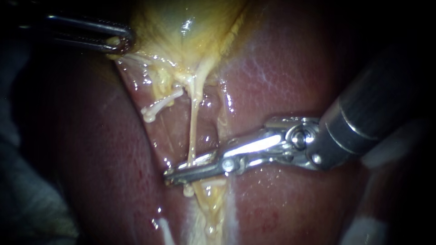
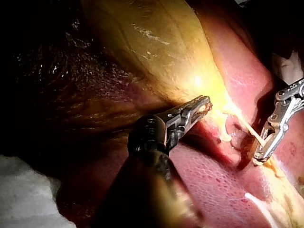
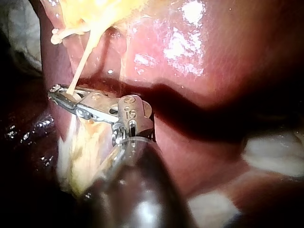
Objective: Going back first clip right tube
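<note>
The left instrument (image 1: pixel 119 41) has most of its shaft lost in shadow, and only its looped tip shows clearly. Its claw is clamped on the yellow edge of the gallbladder (image 1: pixel 190 22), with a bit of tissue showing through the loop. Below, against the red liver (image 1: pixel 281 68), a short pale tube (image 1: pixel 156 106) ends in a free, knobbed stub. Just right of it the right tube (image 1: pixel 194 122) runs taut as a thin strand from the gallbladder's neck to the right instrument (image 1: pixel 170 174), whose shaft comes in from the right. Its claw lies almost together, closed on that tube from two sides. The part of the tube inside the claw is covered by metal, and the tube reappears as a small stub beneath.
</note>
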